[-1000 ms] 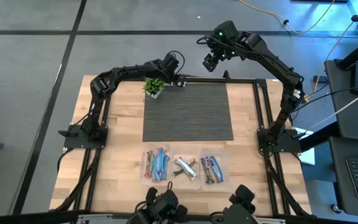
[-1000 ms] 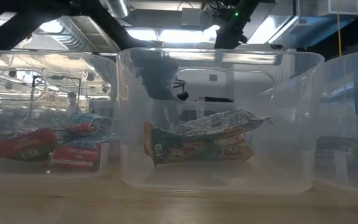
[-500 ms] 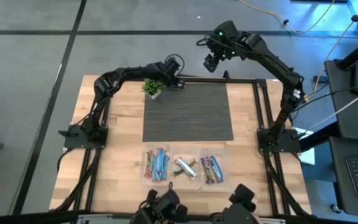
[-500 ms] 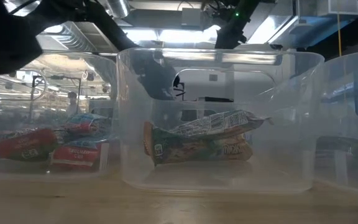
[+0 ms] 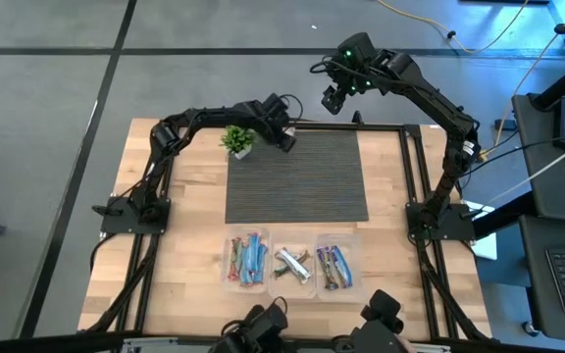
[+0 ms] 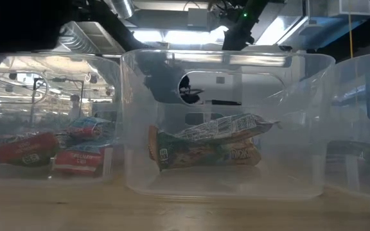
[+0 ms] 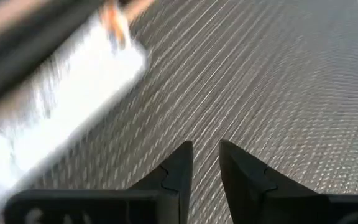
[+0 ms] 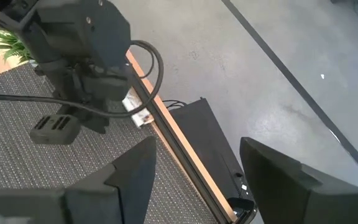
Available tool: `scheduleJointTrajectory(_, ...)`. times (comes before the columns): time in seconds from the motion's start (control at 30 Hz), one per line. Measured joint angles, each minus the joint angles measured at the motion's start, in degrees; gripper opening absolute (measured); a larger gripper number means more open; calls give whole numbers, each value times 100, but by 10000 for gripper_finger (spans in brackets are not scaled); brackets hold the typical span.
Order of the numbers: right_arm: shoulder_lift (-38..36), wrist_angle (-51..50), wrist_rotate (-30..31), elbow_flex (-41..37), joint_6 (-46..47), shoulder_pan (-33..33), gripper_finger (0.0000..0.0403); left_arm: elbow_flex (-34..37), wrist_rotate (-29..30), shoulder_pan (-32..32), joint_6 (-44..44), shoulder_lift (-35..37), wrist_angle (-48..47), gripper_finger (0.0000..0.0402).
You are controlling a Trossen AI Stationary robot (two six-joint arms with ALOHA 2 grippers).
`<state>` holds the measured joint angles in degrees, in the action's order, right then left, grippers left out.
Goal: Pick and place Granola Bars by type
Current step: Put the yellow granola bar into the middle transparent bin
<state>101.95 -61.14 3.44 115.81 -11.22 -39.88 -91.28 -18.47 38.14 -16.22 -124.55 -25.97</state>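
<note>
The left gripper (image 5: 287,140) hangs low over the far edge of the ribbed grey mat (image 5: 297,176), at about twelve o'clock on the table, just beside the small green potted plant (image 5: 238,139); in the left wrist view its fingers (image 7: 178,173) stand close together with only a narrow gap between them and nothing pinched. The right gripper (image 5: 333,98) is raised beyond the table's far edge at about one o'clock, its fingers (image 8: 132,171) spread wide and empty. The granola bars lie in three clear bins at six o'clock: red and blue bars (image 5: 246,260) in the left bin (image 5: 230,243), silver-white ones (image 5: 292,263) in the middle bin (image 6: 227,64), dark purple ones (image 5: 333,265) in the right.
</note>
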Motion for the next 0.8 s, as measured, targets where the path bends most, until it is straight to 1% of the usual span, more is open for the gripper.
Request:
scheduleJointTrajectory(0.13,0,-1,0,0,0,-2,234,-445,39,10,952,13,-125,67)
scheduleJointTrajectory(0.23,0,-1,0,0,3,-2,234,-665,397,61,1553,35,-119,65)
scheduleJointTrajectory(0.33,-1,-27,0,0,12,-2,234,-859,870,108,1511,33,-396,65)
scheduleJointTrajectory(0.47,1,-113,0,0,17,-2,234,-885,1354,141,1251,34,-530,65)
scheduleJointTrajectory(0.63,1,-123,0,0,17,-2,234,-884,1440,141,1053,33,-583,69)
scheduleJointTrajectory(0.8,1,-123,0,0,17,-2,234,-884,1438,139,899,33,-621,94)
